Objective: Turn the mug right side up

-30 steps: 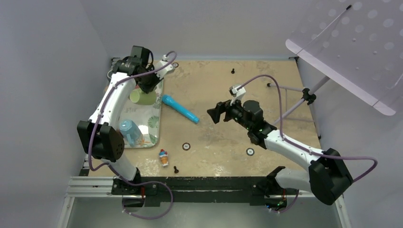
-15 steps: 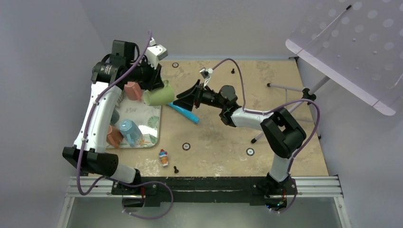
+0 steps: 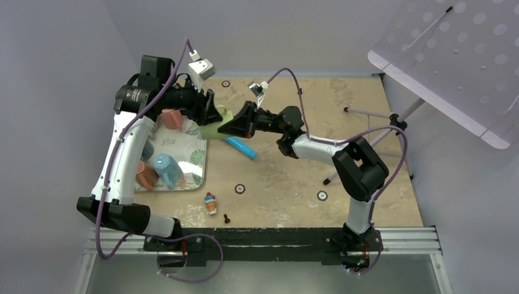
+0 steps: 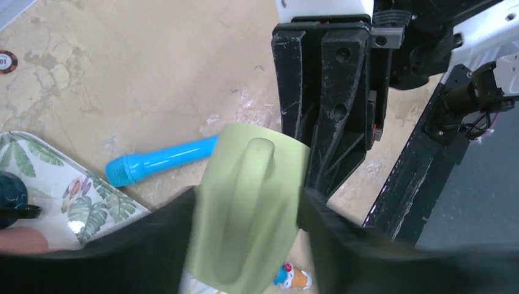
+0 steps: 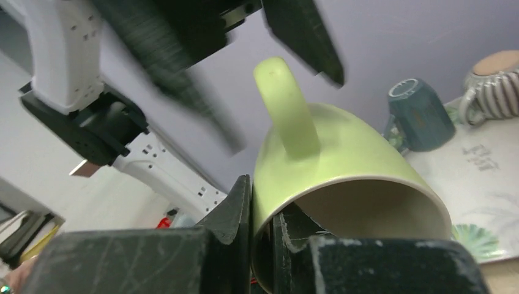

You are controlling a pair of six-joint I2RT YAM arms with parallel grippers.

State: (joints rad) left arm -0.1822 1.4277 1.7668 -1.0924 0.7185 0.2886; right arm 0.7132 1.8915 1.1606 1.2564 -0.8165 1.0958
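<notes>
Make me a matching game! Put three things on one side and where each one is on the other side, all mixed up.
Things:
1. green mug
2. blue tube
3. light blue cup

Places:
A. lying on the bare table
B. on the leafy tray
C. up in the air, its rim pinched by the right gripper

Pairs: 1-C, 2-A, 3-B
</notes>
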